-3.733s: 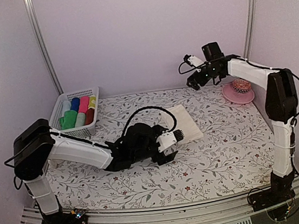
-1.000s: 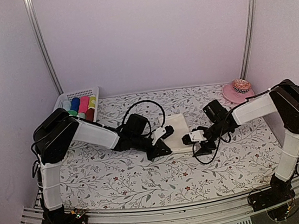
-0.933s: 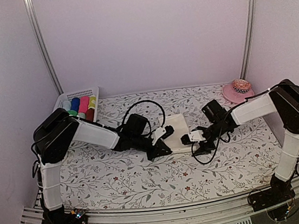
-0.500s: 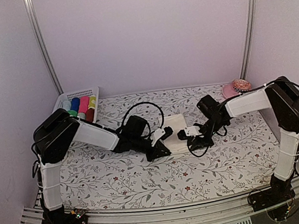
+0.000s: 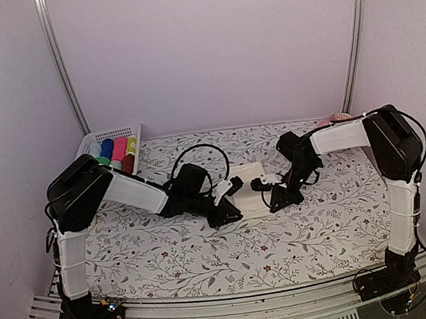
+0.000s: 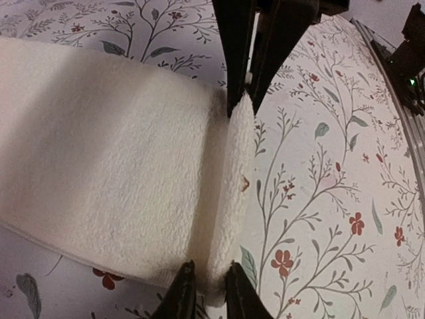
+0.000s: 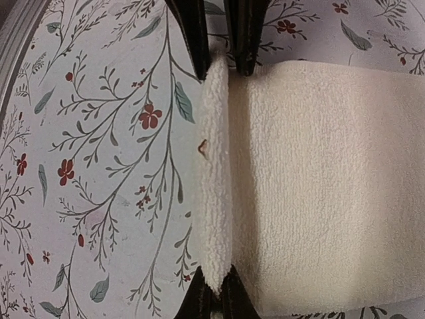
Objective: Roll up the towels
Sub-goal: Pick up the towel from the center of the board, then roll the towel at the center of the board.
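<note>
A cream towel [image 5: 251, 180] lies in the middle of the desk [image 5: 210, 261]. Its 6 o'clock edge is turned up into a soft little fold [image 6: 232, 153]. The rest of the towel lies flat. A tiny brown mark [image 6: 245, 184] sits on the fold.

The left tool [image 6: 207, 286] is at the 9 o'clock end of the fold. Its fingers [image 6: 180, 296] are close together with the fold between them, but I cannot tell if they squeeze it.

The right tool [image 7: 214, 296] is at the 3 o'clock end of the fold. It is pinched tight on the fold.

Both tools are low, right down at the desk.

At 10 o'clock on the desk, well apart from the towel, a white basket [image 5: 112, 133] holds rolls [image 5: 120, 147] in blue, pink, yellow and red.
</note>
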